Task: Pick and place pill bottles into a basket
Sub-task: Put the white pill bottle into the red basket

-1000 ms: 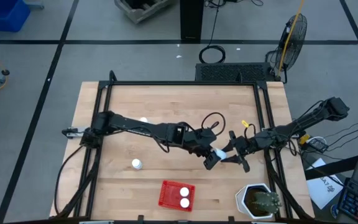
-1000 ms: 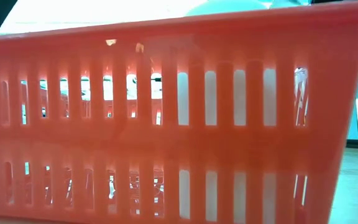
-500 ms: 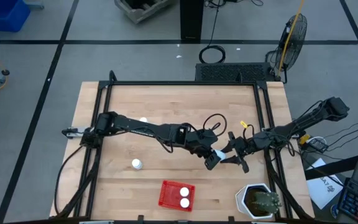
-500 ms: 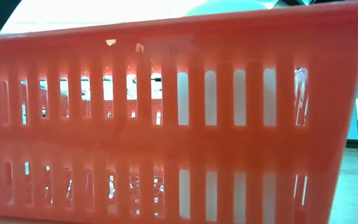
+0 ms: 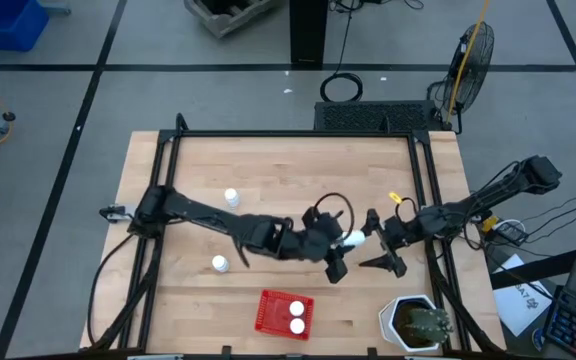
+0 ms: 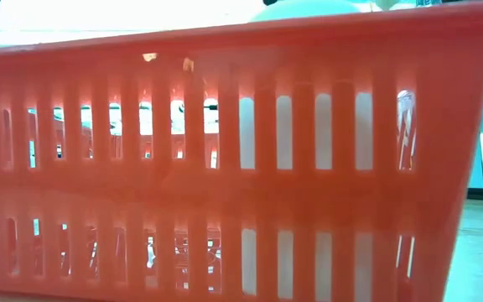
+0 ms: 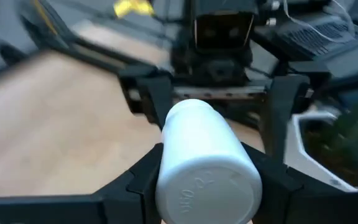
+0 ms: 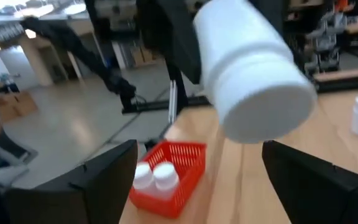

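Note:
A white pill bottle (image 5: 351, 239) hangs over the table's middle right, with my left gripper (image 5: 336, 256) shut on it. My right gripper (image 5: 376, 243) faces it from the right, open. Its fingers (image 7: 281, 106) stand apart on either side of the bottle's capped end (image 8: 263, 106) without touching it. The red basket (image 5: 286, 312) sits near the front edge with two pill bottles (image 8: 155, 174) standing inside. Its slotted wall (image 6: 225, 168) fills the low view. Two more pill bottles stand on the table at the left, one far (image 5: 231, 197) and one nearer (image 5: 221, 264). My left gripper pinches the bottle's body (image 7: 166, 168) between its two fingers, near the bottom end (image 7: 201, 190), which faces the wrist. The fingers come roughly level from the table's left and lie along the bottle. The bottle is clear of the table, its cap pointing at my right gripper.
A white octagonal pot with a green plant (image 5: 413, 322) stands at the front right corner, close to my right gripper. A black metal frame (image 5: 298, 134) borders the tabletop. Bare wood lies between the basket and the grippers.
My right gripper has opened wide and let go of the pill bottle, which stays in my left gripper at about the same spot. My left arm's forearm has swung toward the table's near edge.

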Robot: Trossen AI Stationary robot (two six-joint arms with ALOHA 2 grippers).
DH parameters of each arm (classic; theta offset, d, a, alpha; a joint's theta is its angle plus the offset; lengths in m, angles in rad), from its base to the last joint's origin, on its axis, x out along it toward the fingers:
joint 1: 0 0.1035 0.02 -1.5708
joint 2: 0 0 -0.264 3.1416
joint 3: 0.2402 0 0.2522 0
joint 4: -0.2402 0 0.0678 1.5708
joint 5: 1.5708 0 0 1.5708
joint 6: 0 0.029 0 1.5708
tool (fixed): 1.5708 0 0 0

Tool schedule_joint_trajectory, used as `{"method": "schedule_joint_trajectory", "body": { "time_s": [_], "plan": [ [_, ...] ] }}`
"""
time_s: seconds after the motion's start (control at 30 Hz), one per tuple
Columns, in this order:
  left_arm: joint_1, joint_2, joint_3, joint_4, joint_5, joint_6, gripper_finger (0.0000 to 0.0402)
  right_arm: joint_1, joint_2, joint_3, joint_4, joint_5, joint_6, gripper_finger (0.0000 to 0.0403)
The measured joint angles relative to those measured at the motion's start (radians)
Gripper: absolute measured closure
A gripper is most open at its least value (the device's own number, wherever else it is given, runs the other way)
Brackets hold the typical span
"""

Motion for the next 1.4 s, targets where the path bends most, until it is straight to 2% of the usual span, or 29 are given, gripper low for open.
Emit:
{"method": "schedule_joint_trajectory", "body": {
  "time_s": [0.2,0.4,0.6,0.77,0.87,1.13,1.4],
  "plan": [
    [-0.090,0.007,0.000,0.059,-0.292,0.136,0.0229,0.000,0.000,0.000,0.093,0.001,-0.009,0.0086],
    [-0.145,0.007,0.000,0.164,-0.403,0.270,0.0229,0.000,0.000,0.000,0.259,-0.005,-0.021,0.0107],
    [-0.137,0.007,0.000,0.243,-0.464,0.343,0.0229,0.000,0.011,0.000,0.424,-0.077,0.028,0.0121],
    [-0.110,0.007,0.000,0.348,-0.431,0.441,0.0229,-0.001,0.054,0.000,0.458,-0.045,0.053,0.0126],
    [-0.092,0.007,0.000,0.420,-0.348,0.498,0.0229,-0.001,0.084,0.000,0.496,-0.018,0.055,0.0124],
    [-0.067,0.019,0.000,0.460,-0.244,0.496,0.0229,-0.002,0.140,-0.001,0.670,-0.021,0.040,0.0122],
    [-0.066,0.045,0.000,0.465,-0.238,0.494,0.0229,-0.003,0.151,-0.002,0.689,-0.020,0.024,0.0143]
  ]
}}
